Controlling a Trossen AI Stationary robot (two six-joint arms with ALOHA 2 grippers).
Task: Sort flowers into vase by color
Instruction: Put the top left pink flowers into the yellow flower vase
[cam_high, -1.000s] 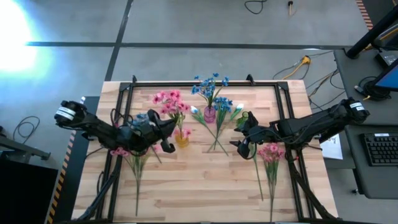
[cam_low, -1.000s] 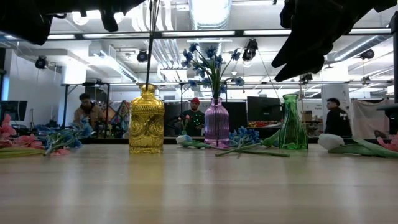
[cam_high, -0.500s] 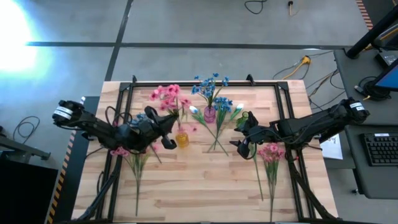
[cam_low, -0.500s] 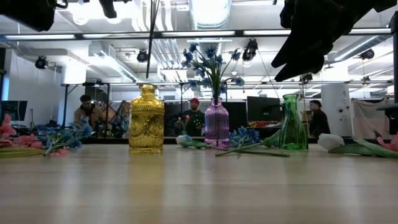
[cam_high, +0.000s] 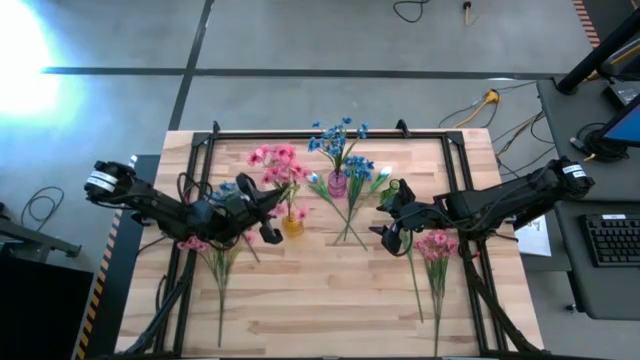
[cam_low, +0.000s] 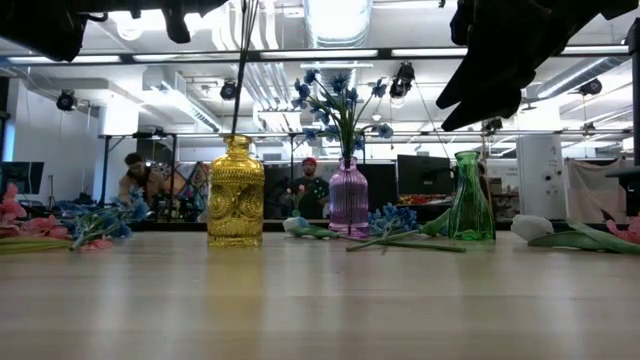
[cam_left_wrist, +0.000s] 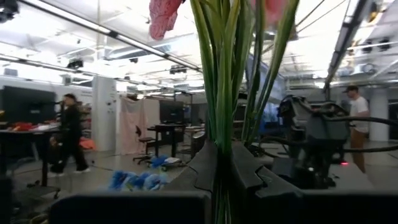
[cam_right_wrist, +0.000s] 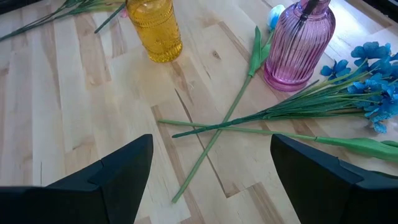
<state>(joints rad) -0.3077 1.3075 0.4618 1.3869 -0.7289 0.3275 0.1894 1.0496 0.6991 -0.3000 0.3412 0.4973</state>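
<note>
My left gripper (cam_high: 264, 212) hovers over the yellow vase (cam_high: 292, 225), shut on a pink-blossomed spray (cam_high: 277, 162). In the low view its green stem (cam_low: 240, 70) comes down to the yellow vase's mouth (cam_low: 235, 137). The purple vase (cam_high: 338, 184) holds blue flowers (cam_high: 338, 135). The green vase (cam_low: 469, 196) stands to its right. My right gripper (cam_high: 390, 226) is open above the table beside the green vase, touching nothing. In its wrist view, loose blue sprays (cam_right_wrist: 373, 74) and crossed stems (cam_right_wrist: 217, 127) lie flat on the wood. My left gripper pinches the pink spray's bundle of green stems (cam_left_wrist: 222, 134) between its two fingers, below the blossoms. The fingers come roughly level from the table's left and lie across the stems. The spray stands nearly upright, and its lower end (cam_low: 236, 130) meets the yellow vase's mouth.
Pink and blue sprays (cam_high: 215, 250) lie on the table's left side below my left arm. Pink sprays (cam_high: 435, 250) lie on the right side, and white buds (cam_high: 384, 173) lie near the purple vase. Black rails (cam_high: 300, 133) frame the tabletop. People move in the room behind.
My left gripper has moved slightly up and toward the far-left with the pink spray, then come back down. The stem's lower end has stayed at the yellow vase's mouth. My right arm has kept still.
</note>
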